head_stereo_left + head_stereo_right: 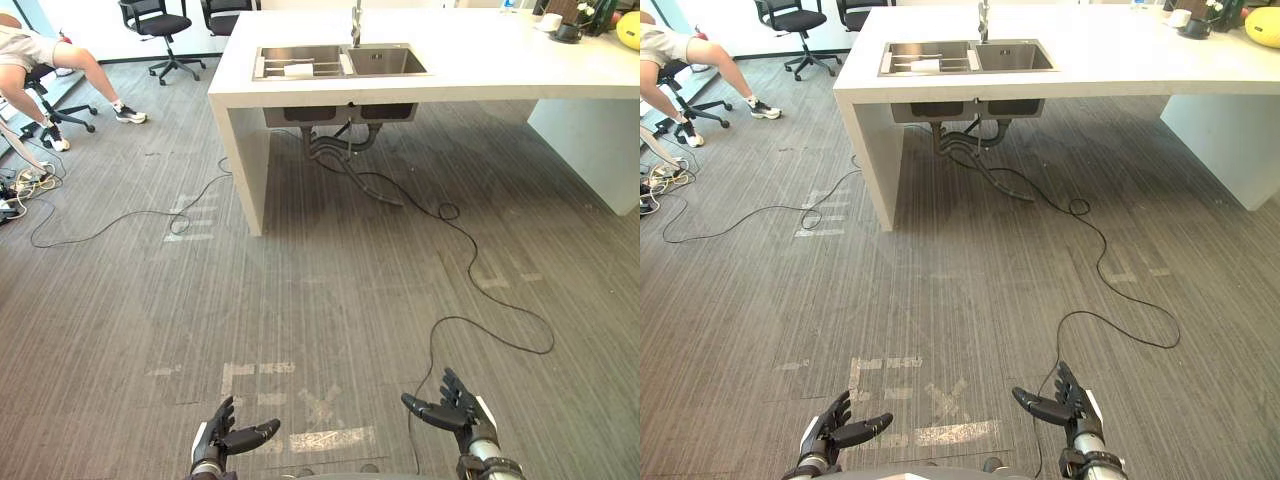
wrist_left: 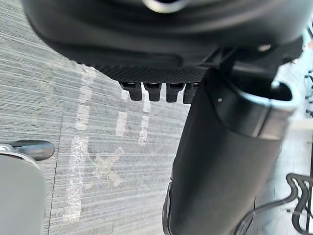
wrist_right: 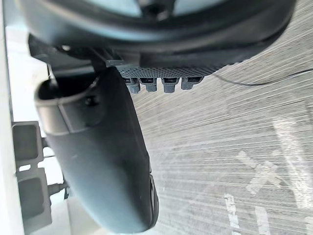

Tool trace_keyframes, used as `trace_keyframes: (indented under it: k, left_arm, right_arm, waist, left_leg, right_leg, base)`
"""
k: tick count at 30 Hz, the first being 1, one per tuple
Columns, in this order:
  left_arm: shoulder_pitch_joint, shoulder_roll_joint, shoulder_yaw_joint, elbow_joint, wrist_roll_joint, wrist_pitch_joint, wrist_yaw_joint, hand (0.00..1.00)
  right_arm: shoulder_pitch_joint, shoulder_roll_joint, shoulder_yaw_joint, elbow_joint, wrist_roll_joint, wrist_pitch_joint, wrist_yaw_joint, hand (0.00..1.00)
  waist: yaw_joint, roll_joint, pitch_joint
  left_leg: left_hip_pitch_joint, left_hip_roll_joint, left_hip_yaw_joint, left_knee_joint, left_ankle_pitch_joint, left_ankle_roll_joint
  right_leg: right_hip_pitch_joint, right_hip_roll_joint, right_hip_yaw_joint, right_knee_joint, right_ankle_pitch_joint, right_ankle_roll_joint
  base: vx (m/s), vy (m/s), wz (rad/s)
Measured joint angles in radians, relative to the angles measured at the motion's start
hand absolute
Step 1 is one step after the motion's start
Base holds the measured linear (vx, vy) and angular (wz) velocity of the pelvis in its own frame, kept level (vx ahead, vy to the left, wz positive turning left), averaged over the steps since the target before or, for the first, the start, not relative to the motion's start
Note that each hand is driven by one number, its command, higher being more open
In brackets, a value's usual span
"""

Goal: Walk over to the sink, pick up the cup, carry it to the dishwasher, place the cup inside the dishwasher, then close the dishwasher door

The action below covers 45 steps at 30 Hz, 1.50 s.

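Seated person [image 1: 60,52] cut by edge, white item [image 1: 298,69] in sink [image 1: 346,63] unclear

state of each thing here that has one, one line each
left hand: open, holding nothing
right hand: open, holding nothing
sink: left basin holds a rack with a white thing on it
black chair: upright, unoccupied
person: seated at the far left

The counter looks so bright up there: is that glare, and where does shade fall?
Left eye view: strong light washes the counter nearly blank, while the sink basins stay grey. Right eye view: the darkest shade lies under the counter, round the pipes. Right wrist view: the floor is unevenly lit.
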Motion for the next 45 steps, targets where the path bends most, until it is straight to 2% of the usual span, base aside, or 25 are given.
trace_keyframes:
  k: [4, 10, 21, 30, 37, 39, 40, 42, 43, 44, 45]
  left_arm:
    - [0.000, -0.017, 0.071, 0.020, -0.005, -0.008, -0.008, 1.00]
    - [0.002, -0.037, 0.110, 0.026, -0.021, -0.027, -0.060, 1.00]
    - [0.001, -0.061, 0.110, 0.025, -0.049, -0.035, -0.087, 1.00]
    - [0.004, -0.060, 0.112, 0.025, -0.049, -0.053, -0.086, 1.00]
    - [0.011, -0.061, 0.117, -0.023, -0.050, -0.066, -0.088, 1.00]
    - [0.012, -0.061, 0.117, -0.039, -0.050, -0.066, -0.088, 1.00]
    - [0.019, -0.063, 0.117, -0.060, -0.052, -0.066, -0.088, 1.00]
    - [0.029, -0.069, 0.111, -0.095, -0.068, -0.066, -0.088, 1.00]
    - [0.030, -0.070, 0.106, -0.101, -0.073, -0.066, -0.088, 1.00]
    - [0.029, -0.070, 0.097, -0.116, -0.082, -0.065, -0.088, 1.00]
    - [0.030, -0.069, 0.093, -0.126, -0.089, -0.065, -0.088, 1.00]
  right_arm:
    - [0.021, 0.003, -0.033, 0.000, 0.005, -0.002, 0.008, 1.00]
    - [0.026, 0.029, -0.082, 0.000, 0.041, -0.002, 0.036, 1.00]
    - [0.029, 0.078, -0.132, 0.000, 0.044, -0.002, 0.059, 1.00]
    - [0.043, 0.074, -0.142, -0.001, 0.043, -0.002, 0.062, 1.00]
    - [0.058, 0.068, -0.180, -0.016, 0.044, -0.001, 0.080, 1.00]
    - [0.062, 0.065, -0.180, -0.042, 0.044, -0.001, 0.084, 1.00]
    - [0.062, 0.065, -0.180, -0.060, 0.044, -0.001, 0.086, 1.00]
    - [0.063, 0.064, -0.180, -0.093, 0.044, -0.001, 0.088, 1.00]
    - [0.062, 0.063, -0.179, -0.097, 0.044, -0.001, 0.088, 1.00]
    - [0.054, 0.062, -0.172, -0.107, 0.041, 0.001, 0.088, 1.00]
    - [0.049, 0.062, -0.166, -0.112, 0.041, 0.001, 0.088, 1.00]
  waist:
    - [0.007, 0.000, -0.001]
    - [0.009, -0.005, -0.004]
    - [0.013, -0.019, -0.019]
    - [0.017, -0.019, -0.022]
    - [0.030, -0.020, -0.025]
    - [0.033, -0.020, -0.026]
    - [0.034, -0.020, -0.026]
    - [0.036, -0.022, -0.024]
    - [0.037, -0.022, -0.025]
    - [0.048, -0.026, -0.021]
    - [0.054, -0.025, -0.021]
  left_leg:
    - [0.009, -0.001, -0.001, -0.014, 0.008, 0.000]
    - [0.017, 0.000, 0.001, -0.015, 0.008, 0.000]
    - [0.022, 0.015, 0.018, 0.017, -0.014, -0.016]
    - [0.013, 0.036, 0.053, 0.067, -0.048, -0.020]
    - [0.008, 0.055, 0.052, 0.125, -0.097, -0.027]
    - [0.006, 0.059, 0.052, 0.150, -0.121, -0.026]
    - [0.002, 0.061, 0.053, 0.171, -0.138, -0.026]
    - [0.000, 0.058, 0.059, 0.214, -0.174, -0.021]
    - [0.002, 0.057, 0.062, 0.225, -0.184, -0.022]
    - [0.007, 0.057, 0.076, 0.246, -0.203, -0.020]
    - [0.012, 0.055, 0.085, 0.251, -0.208, -0.019]
  right_leg:
    - [0.002, 0.000, -0.003, 0.000, 0.000, 0.000]
    - [0.012, 0.000, -0.003, 0.000, 0.000, 0.001]
    - [0.019, 0.008, 0.009, 0.007, -0.007, 0.006]
    - [0.019, 0.023, 0.037, 0.010, -0.021, 0.001]
    - [0.015, 0.029, 0.029, 0.058, -0.074, 0.003]
    - [0.004, 0.028, 0.029, 0.103, -0.106, 0.007]
    - [-0.017, 0.023, 0.027, 0.159, -0.144, 0.013]
    - [-0.077, -0.008, -0.005, 0.322, -0.216, 0.042]
    - [-0.097, -0.019, -0.022, 0.380, -0.227, 0.052]
    - [-0.176, -0.051, -0.063, 0.555, -0.239, 0.055]
    - [-0.208, -0.069, -0.076, 0.630, -0.238, 0.055]
  base:
    - [0.00, 0.000, 0.00]
    - [0.00, 0.000, 0.00]
    - [-0.02, -0.012, -0.04]
    - [0.01, -0.019, -0.12]
    - [0.06, -0.022, 0.00]
    - [0.09, -0.010, 0.00]
    - [0.08, -0.001, -0.03]
    - [0.08, 0.013, -0.05]
    - [0.09, 0.043, -0.20]
    - [0.06, 0.034, -0.25]
    - [0.07, 0.045, -0.30]
